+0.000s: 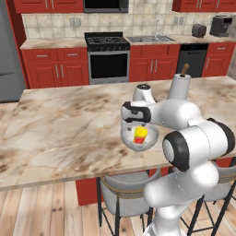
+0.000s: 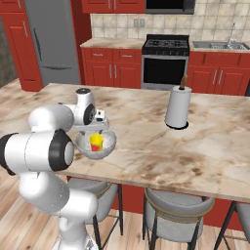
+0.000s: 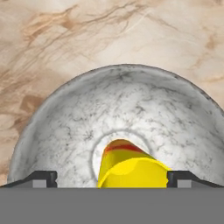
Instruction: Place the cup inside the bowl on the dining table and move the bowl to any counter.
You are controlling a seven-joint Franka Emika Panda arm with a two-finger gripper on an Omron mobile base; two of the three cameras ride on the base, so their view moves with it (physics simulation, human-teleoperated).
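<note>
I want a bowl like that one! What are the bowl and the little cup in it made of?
The bowl looks like glazed stone or ceramic: grey-white with dark speckled veins, and a shiny, slightly see-through wall in the base views. It could be glass. The cup looks like smooth plastic or painted ceramic: flat bright yellow with a red lower part and no pattern. The pictures can't settle it.

Marble dining table (image 1: 64,129) bearing bowl (image 1: 148,140) and paper-towel roll (image 2: 177,107).

The cup (image 2: 95,142) stands upright inside the bowl (image 2: 108,144) near the table's (image 2: 205,146) front edge, under the robot's hand. A paper-towel roll (image 2: 177,108) stands well apart, farther back.
</note>
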